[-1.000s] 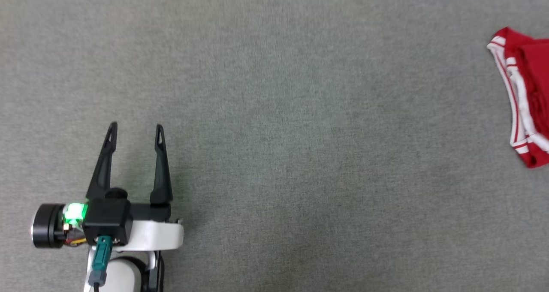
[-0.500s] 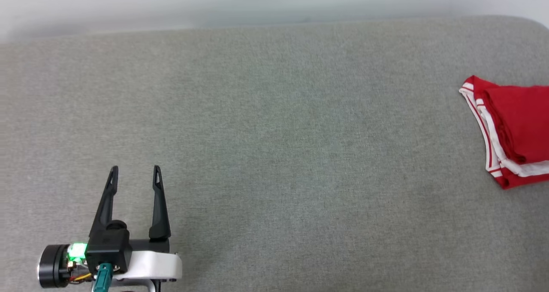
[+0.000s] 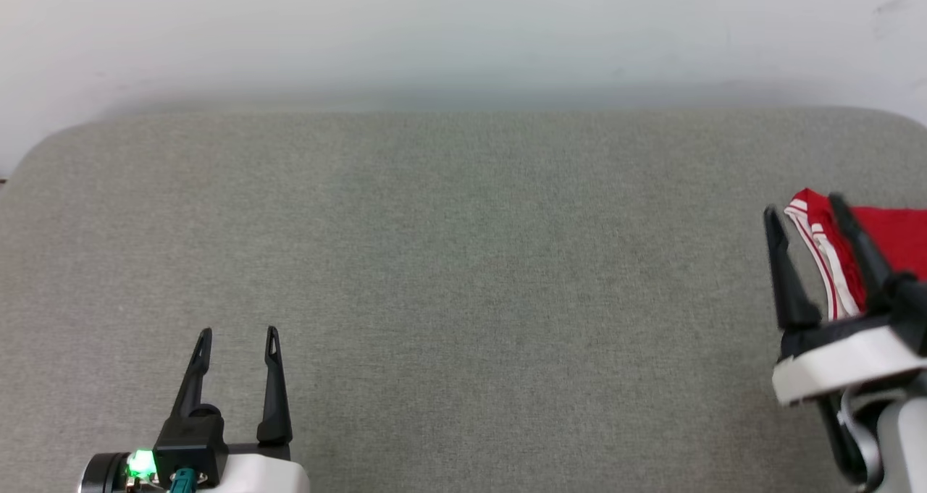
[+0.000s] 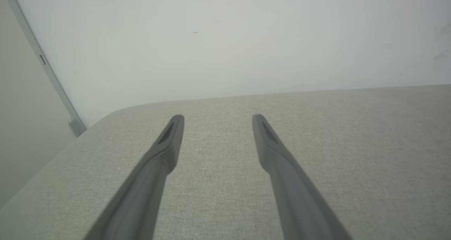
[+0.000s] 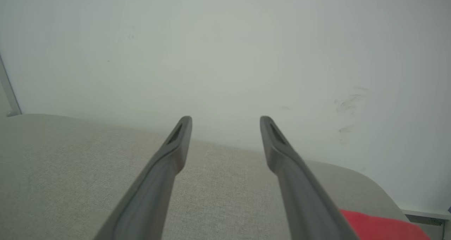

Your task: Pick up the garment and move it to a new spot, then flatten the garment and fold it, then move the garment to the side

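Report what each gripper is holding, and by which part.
Nothing is held. The left gripper and the right gripper are both open and empty; the garment lies on the grey surface beside the right one, ungripped.

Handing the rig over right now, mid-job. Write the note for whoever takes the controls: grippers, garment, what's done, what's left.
Left gripper: open, empty, above the grey cushion, lower left in the head view.
Right gripper: open, empty, beside the garment, not gripping it.
Garment: a compact red bundle at the cushion's right end, partly cut off by the head view's edge.
Done: it looks folded and set to the side.
Left: check the hidden part of the fold; otherwise probably nothing.
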Tool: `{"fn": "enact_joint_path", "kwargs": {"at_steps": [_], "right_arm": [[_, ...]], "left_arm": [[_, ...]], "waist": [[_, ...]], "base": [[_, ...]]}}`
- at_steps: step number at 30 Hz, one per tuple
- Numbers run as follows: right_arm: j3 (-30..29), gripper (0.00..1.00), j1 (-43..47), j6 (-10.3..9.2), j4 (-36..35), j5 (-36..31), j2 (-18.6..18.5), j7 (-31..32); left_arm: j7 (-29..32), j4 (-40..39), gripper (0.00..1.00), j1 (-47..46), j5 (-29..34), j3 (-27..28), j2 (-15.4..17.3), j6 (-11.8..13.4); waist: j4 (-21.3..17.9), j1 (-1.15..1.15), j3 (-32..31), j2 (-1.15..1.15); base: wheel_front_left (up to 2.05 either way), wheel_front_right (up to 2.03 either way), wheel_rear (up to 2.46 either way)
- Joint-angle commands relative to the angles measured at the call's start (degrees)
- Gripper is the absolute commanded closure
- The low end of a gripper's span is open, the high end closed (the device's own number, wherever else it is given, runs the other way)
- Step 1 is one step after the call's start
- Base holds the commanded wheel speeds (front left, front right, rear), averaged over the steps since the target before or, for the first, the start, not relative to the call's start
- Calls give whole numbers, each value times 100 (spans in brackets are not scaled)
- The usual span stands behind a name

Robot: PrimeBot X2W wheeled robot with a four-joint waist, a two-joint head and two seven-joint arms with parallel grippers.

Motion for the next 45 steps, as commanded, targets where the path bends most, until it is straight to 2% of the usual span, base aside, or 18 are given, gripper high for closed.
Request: {"fn": "enact_joint_path", "kwargs": {"at_steps": [1, 16, 32, 33, 37, 45], "right_arm": [[-6, 0, 179, -9, -18, 42, 57, -23], [-179, 0, 1567, -9, -441, -25, 664, -35], [-210, 0, 1963, -8, -625, -203, 888, -23], [-202, 100, 1906, 0, -575, -156, 869, 1], [-187, 100, 1927, 1, -436, -90, 875, 10], [-178, 100, 1780, 0, -290, 898, 843, 150]], "left_arm": [[-12, 36, 0, 60, -1, 11, -21, -32], [-12, 352, 0, 395, -53, 58, -121, -298], [-11, 444, 0, 455, -23, 105, -190, -490], [1, 465, 100, 455, -30, 78, -174, -484], [27, 616, 100, 475, -84, 59, -194, -490], [272, 725, 100, 291, -1061, 173, -224, -609]], "waist": [[68, 1, -136, 0], [127, 1, -558, 0], [174, 1, -625, 0], [174, 1, -627, 0], [174, 1, -627, 0], [170, 1, -620, 0]], "base": [[0, 0, 0], [0, 0, 0], [0, 0, 0], [0, 0, 0], [0, 0, 0], [0, 0, 0]]}}
